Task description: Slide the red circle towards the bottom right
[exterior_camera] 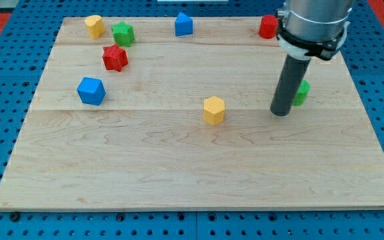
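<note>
The red circle sits near the view's top right on the wooden board, partly hidden by the arm. My tip rests on the board well below the red circle, just left of a green block that the rod partly hides. A yellow hexagon block lies to the left of my tip.
A red star block, a blue cube-like block, a green star block, a yellow block and a blue block lie across the view's top and left. The board edge is surrounded by blue pegboard.
</note>
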